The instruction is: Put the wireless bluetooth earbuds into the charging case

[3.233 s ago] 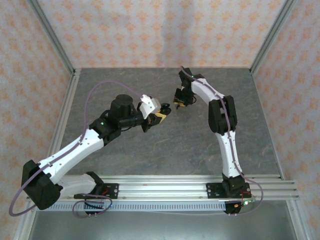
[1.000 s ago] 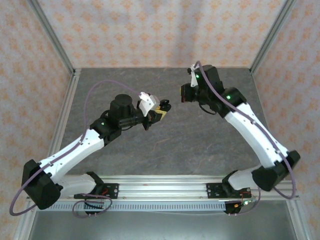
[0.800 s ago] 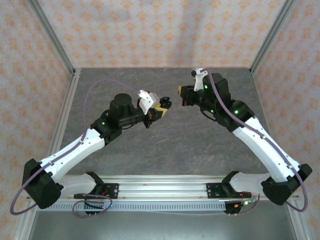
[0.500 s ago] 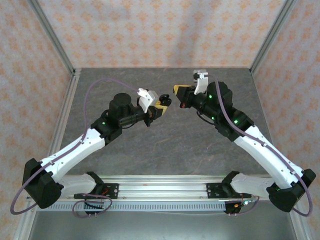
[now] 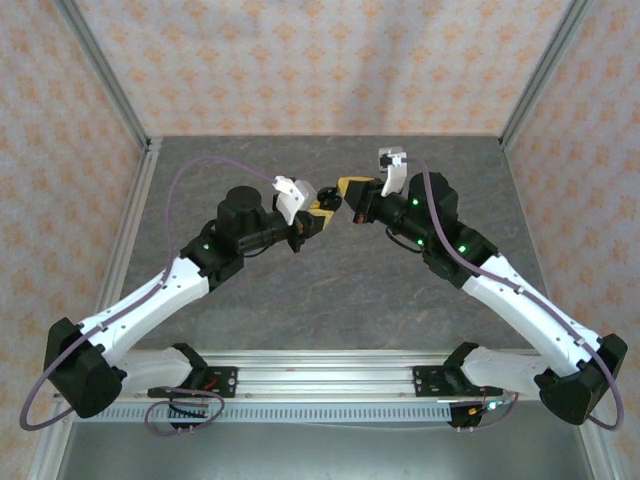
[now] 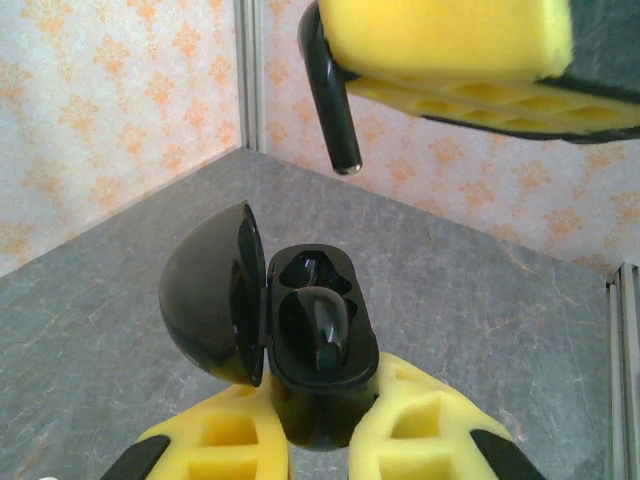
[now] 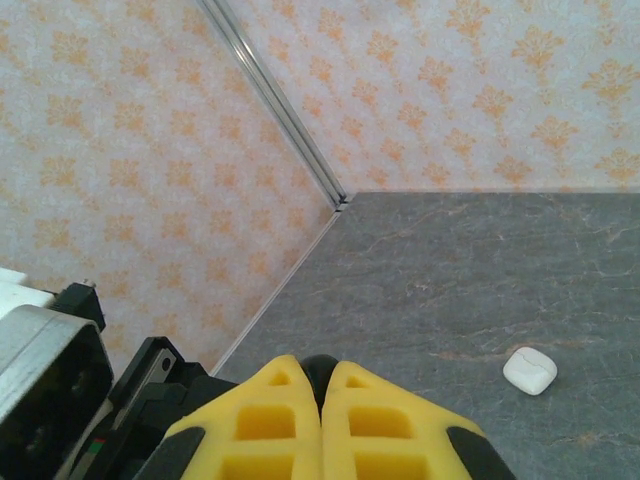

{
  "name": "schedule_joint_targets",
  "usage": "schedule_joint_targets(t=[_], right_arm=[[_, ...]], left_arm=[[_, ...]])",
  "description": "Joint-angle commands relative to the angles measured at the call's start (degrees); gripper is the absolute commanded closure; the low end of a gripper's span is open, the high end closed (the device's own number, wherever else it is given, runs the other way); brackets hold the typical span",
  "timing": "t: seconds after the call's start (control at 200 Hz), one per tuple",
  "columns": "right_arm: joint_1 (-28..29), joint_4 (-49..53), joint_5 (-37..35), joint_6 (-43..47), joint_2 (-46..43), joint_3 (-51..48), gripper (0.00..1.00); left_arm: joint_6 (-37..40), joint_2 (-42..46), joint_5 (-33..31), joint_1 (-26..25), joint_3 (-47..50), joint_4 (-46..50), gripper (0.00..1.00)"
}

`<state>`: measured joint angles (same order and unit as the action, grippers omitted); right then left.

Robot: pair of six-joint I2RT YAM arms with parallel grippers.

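**Black earbud poised over the open case, with much of the grip hidden**

In the left wrist view, the left tool [image 6: 322, 438] shows its yellow ribbed fingers at the bottom edge. They are clamped on the base of a glossy black oval plastic charging case [image 6: 332, 388]. The case stands open, with its domed lid [image 6: 208, 300] swung out to the left. A small glossy black seated earbud [image 6: 318, 320] lies in the nearer socket. The farther socket [image 6: 305, 268] looks vacant, but its hollow is dark and hard to read. The underside of the case is buried between the fingers.

Above the case and not touching it hangs a slim black stemmed earbud [image 6: 330, 100], pinched in the right tool [image 6: 440, 60]. The stem points downward, while the head is covered by the yellow pad, which the top edge of the frame cuts off.

In the right wrist view, the right tool [image 7: 320, 400] has its fingers pressed together. A sliver of black shows at their tips, too little to identify from that angle.

From overhead, the left tool [image 5: 320, 210] and right tool [image 5: 352, 190] meet tip to tip above the grey marbled tabletop [image 5: 350, 290]. The earbuds are too small to make out there.

A small white rounded object [image 7: 529, 370] lies on the tabletop, well apart from the tools. It is too small to tell what it is.
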<state>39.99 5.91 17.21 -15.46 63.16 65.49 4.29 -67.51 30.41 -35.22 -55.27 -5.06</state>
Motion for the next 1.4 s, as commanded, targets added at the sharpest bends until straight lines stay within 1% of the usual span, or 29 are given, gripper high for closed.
schedule_joint_targets(t=[0.0, 0.22, 0.685, 1.076, 1.396], right_arm=[[0.45, -2.83, 1.52, -0.70, -0.15, -0.75, 0.98], [0.44, -2.79, 2.11, -0.71, 0.13, -1.69, 0.98], [0.44, -2.11, 5.77, -0.71, 1.62, -1.71, 0.99], [0.40, -3.62, 7.06, 2.40, -1.61, -5.14, 0.99], [0.46, -3.37, 7.86, 4.37, -2.69, -5.99, 0.99]], left_arm=[[-0.70, 2.42, -1.23, 0.24, -1.60, -2.58, 1.00], [-0.87, 3.23, -1.23, 0.24, -1.64, -2.67, 1.00], [-0.95, 3.62, -1.30, 0.24, -1.79, -2.71, 1.00], [-1.00, 3.71, -1.76, 0.24, -1.80, -3.01, 1.00], [-1.83, 3.87, -1.41, 0.29, -1.81, -3.61, 1.00]])
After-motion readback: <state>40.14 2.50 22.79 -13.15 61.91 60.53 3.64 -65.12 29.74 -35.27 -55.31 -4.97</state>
